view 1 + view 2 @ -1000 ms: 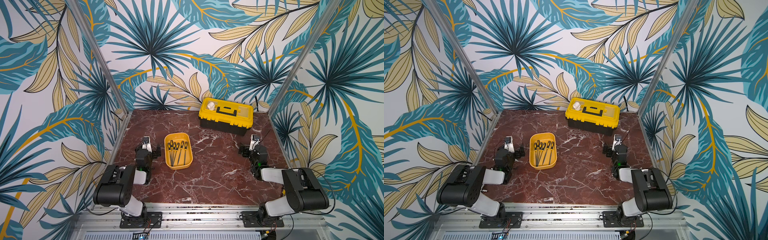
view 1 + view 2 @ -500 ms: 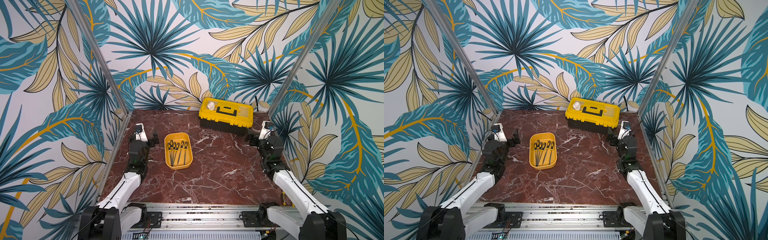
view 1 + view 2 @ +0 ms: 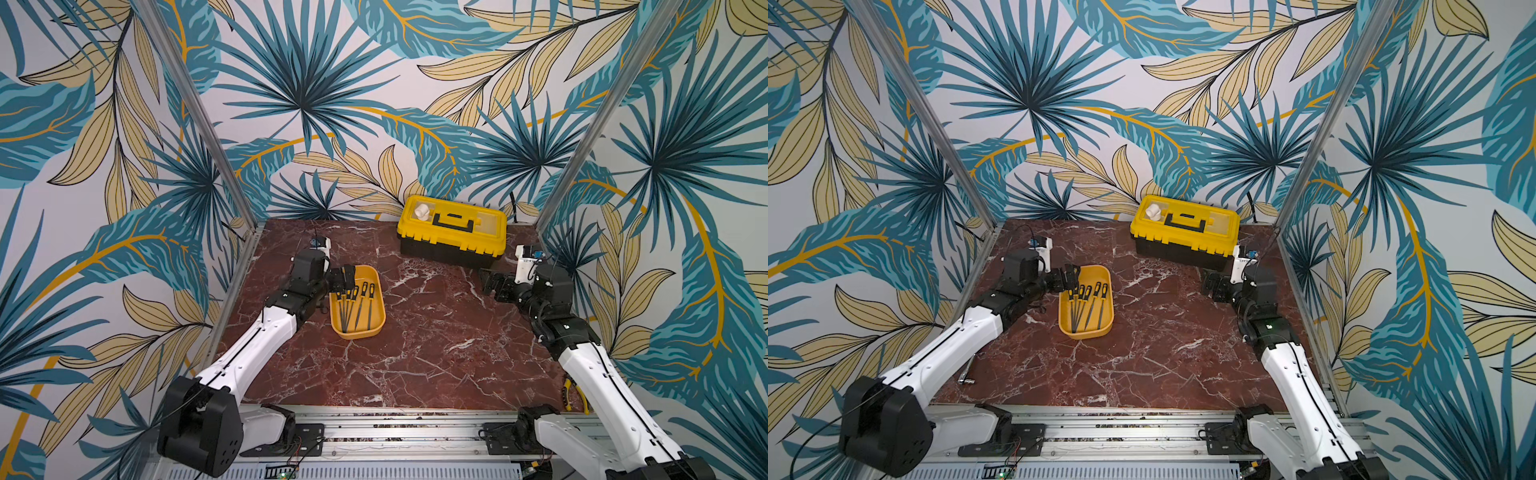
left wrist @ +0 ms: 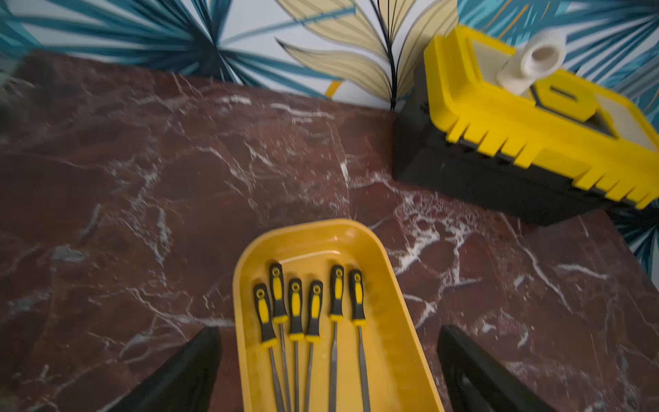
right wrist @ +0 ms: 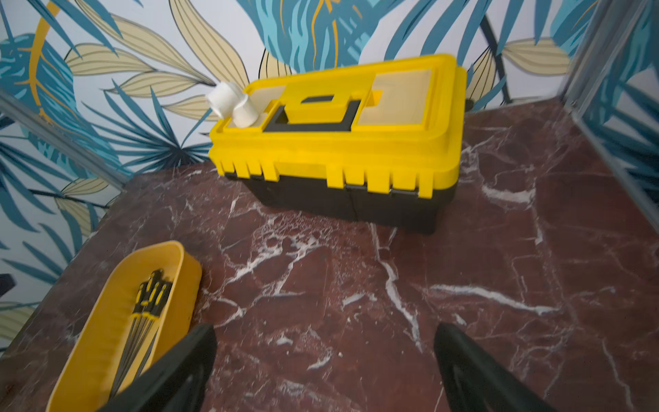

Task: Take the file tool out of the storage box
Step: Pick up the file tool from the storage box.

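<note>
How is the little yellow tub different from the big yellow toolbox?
The tub is shallow and open, files showing; the toolbox is taller, lid shut. The tub is all orange-yellow; the toolbox has a black base and handle. Both sit on the marble table.

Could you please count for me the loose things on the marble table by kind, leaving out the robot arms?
storage box: 1
files lying in it: 6
toolbox: 1
white pipe fitting on the toolbox lid: 1
metal bar tool beside the left arm: 1
yellow-handled pliers, partly hidden by the right arm: 1
Total: 11
</note>
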